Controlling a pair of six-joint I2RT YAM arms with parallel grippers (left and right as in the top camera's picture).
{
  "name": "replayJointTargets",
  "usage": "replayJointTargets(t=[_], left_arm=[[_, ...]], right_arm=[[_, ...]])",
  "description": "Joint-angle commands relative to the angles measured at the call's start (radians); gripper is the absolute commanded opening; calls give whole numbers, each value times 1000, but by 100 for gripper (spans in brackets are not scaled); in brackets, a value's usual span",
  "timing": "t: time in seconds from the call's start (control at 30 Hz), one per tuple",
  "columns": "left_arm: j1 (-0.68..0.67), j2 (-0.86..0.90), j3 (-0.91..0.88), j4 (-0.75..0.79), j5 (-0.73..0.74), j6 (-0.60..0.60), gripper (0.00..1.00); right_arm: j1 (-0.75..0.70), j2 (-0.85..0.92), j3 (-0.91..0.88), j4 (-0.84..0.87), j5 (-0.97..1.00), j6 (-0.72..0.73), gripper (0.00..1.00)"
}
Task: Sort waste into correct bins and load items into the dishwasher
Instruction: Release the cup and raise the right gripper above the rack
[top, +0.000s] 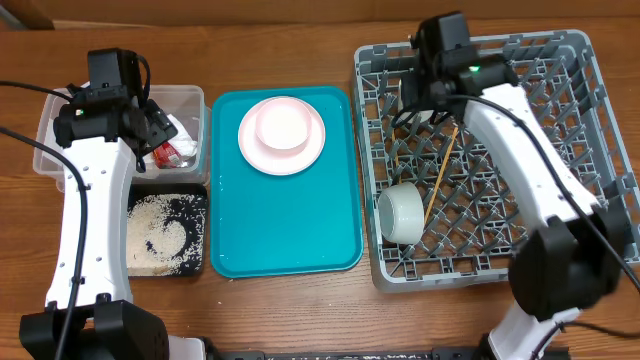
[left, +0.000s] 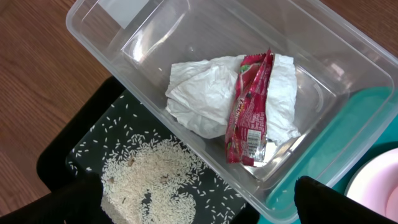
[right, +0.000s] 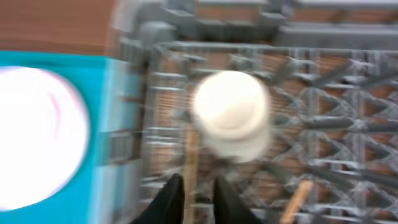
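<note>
A wooden table (top: 300, 310) with warm brown, streaky grain fills the background of every view. The light on it is soft and even, with only faint shadows.

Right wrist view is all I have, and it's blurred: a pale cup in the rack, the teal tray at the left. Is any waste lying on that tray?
Observer: No. The teal tray carries only the pink plate with a small bowl sitting on it.
Operator: Then where did the wrapper end up?
Observer: The red wrapper lies on top of the napkin inside the clear tub.
</note>
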Motion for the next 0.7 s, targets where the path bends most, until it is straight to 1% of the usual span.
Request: replayJointTargets(t=[0.0, 0.1, 0.2, 0.23, 0.3, 0.33, 0.5, 0.67], left_arm=[[3, -15, 23, 1, 6, -14, 100], [3, -15, 23, 1, 5, -14, 100], [3, -15, 23, 1, 5, -14, 99], [3, -16, 23, 1, 5, -14, 100], [3, -16, 23, 1, 5, -14, 100], [3, -15, 23, 1, 6, -14, 100], [3, -15, 23, 1, 5, -14, 100], [3, -16, 23, 1, 6, -14, 100]], right_arm=[[16, -98, 2, 4, -376, 15, 24], [16, -102, 1, 4, -657, 15, 33], [23, -92, 0, 5, -836, 44, 51], [32, -88, 0, 13, -877, 81, 65], [56, -83, 0, 35, -921, 150, 96], [70, -81, 0, 47, -922, 178, 100], [162, -81, 0, 89, -914, 192, 100], [237, -81, 0, 166, -851, 186, 100]])
